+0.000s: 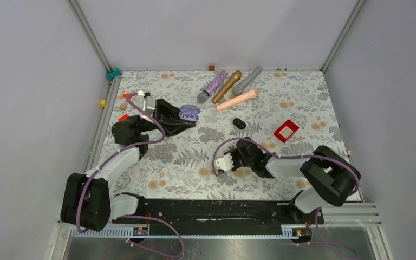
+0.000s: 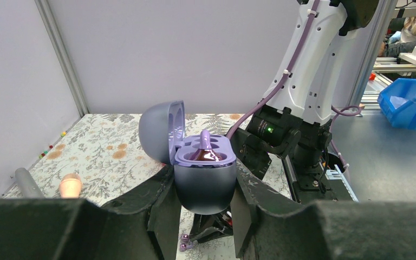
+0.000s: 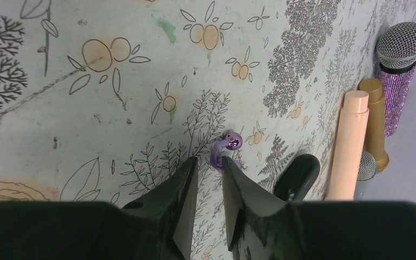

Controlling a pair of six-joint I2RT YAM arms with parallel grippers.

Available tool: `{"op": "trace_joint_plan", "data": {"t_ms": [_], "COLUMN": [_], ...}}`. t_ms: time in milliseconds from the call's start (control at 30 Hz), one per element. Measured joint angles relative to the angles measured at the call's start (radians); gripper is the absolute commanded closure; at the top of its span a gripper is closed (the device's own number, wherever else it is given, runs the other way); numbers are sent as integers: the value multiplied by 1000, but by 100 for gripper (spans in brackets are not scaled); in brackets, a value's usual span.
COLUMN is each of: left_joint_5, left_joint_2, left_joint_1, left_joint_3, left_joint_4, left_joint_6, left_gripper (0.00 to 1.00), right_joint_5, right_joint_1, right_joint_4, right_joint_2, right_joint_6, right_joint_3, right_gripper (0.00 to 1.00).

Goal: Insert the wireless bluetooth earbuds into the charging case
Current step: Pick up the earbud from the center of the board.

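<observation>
Top camera looks down on the table (image 1: 195, 162); close wrist cameras share its microphones (image 1: 228, 85).

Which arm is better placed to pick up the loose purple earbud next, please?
Right. The right gripper hovers at the loose purple earbud, while the left gripper is holding the open purple charging case.

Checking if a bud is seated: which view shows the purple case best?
Left wrist: the purple case fills the centre, lid open, an earbud standing in it. Top view shows it tiny; right wrist, not at all.
</observation>
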State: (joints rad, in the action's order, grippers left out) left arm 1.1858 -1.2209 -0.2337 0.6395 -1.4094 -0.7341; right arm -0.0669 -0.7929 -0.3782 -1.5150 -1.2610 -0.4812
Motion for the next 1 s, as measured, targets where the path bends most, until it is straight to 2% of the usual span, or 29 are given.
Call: {"op": "trace_joint_plan", "data": {"t_ms": [467, 533, 600, 667, 833, 1000], "left_joint_5": [0, 0, 0, 0, 0, 0], "left_joint_2": [0, 0, 0, 0, 0, 0], "left_joint_1": [0, 0, 0, 0, 0, 0], "left_joint_3": [0, 0, 0, 0, 0, 0], "left_joint_4": [0, 0, 0, 0, 0, 0], "left_joint_6": [0, 0, 0, 0, 0, -1], "left_gripper": [86, 86, 86, 86, 86, 86], "right_joint_5": [6, 6, 6, 6, 6, 3], "right_joint_1": [16, 17, 17, 18, 35, 49], "right_joint_4": [-1, -1, 0, 9, 99, 136], "right_joint_2": [-31, -43, -58, -74, -105, -99], "right_joint_6": [-5, -7, -11, -12, 18, 40], "right_joint_3": [-29, -42, -54, -68, -163, -171], "right_gripper": [69, 74, 88, 96, 98, 98]}}
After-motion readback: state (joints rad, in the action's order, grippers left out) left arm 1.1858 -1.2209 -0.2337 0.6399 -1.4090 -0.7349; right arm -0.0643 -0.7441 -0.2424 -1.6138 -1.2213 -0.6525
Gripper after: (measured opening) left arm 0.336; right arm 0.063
